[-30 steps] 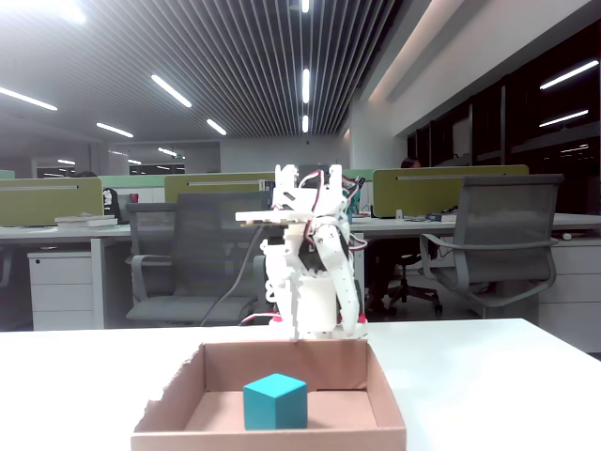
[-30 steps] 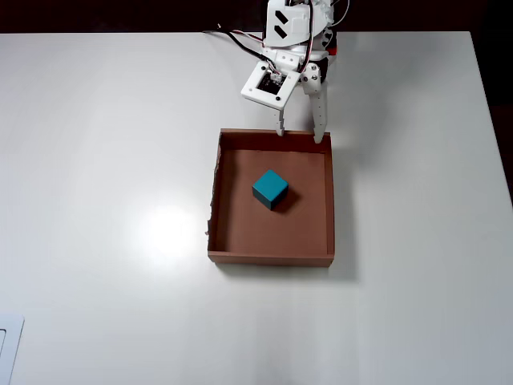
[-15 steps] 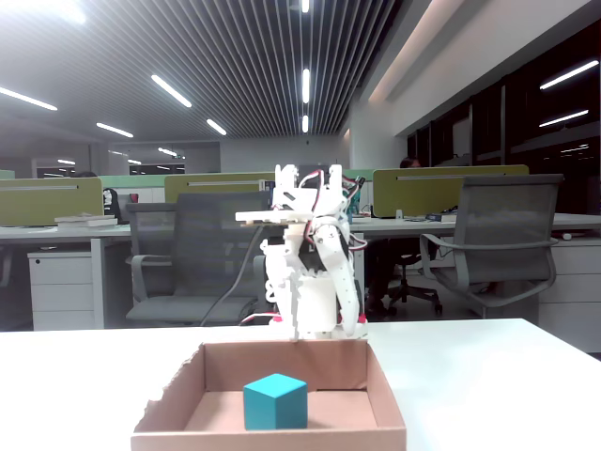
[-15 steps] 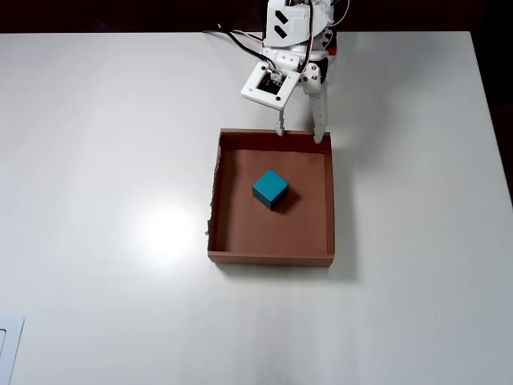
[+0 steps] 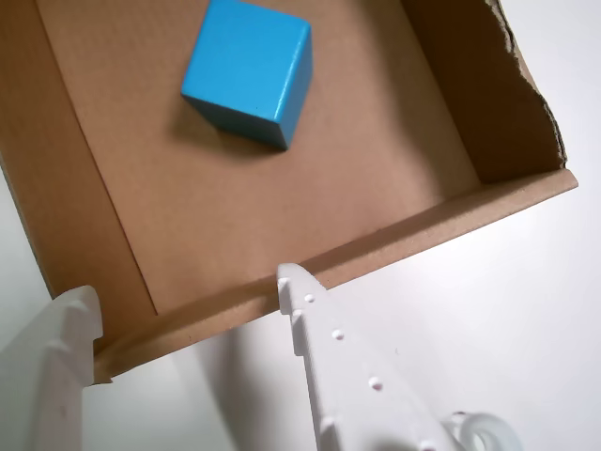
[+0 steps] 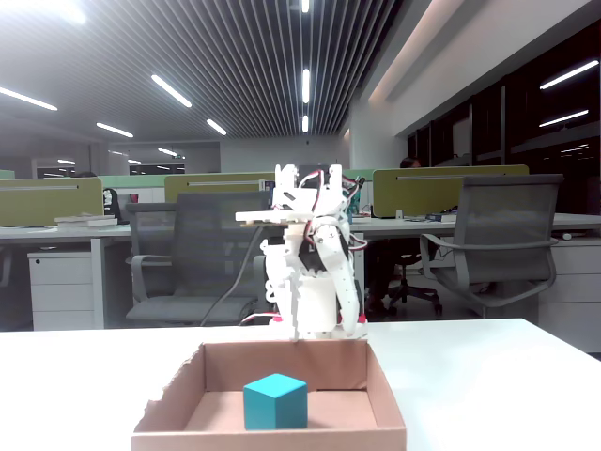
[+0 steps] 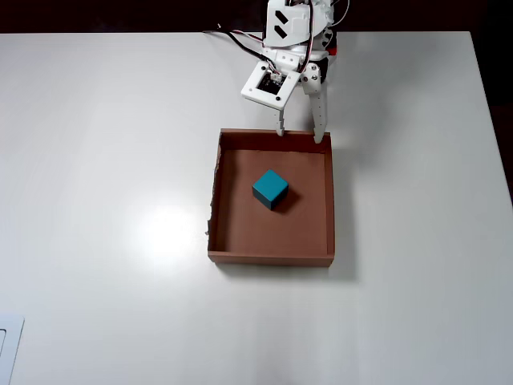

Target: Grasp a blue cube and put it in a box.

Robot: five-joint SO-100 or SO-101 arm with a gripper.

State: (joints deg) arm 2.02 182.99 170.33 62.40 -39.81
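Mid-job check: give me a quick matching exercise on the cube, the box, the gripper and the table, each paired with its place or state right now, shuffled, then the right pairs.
Things:
1. blue cube
2. box
3. gripper
4. table

Places or states:
A. open and empty, fingertips at the box's wall nearest the arm
B. white surface under everything
C. resting on the cardboard floor, clear of all walls
D. brown tray with a torn edge on its left wall in the overhead view

Pairs: 1-C, 2-D, 3-A, 4-B
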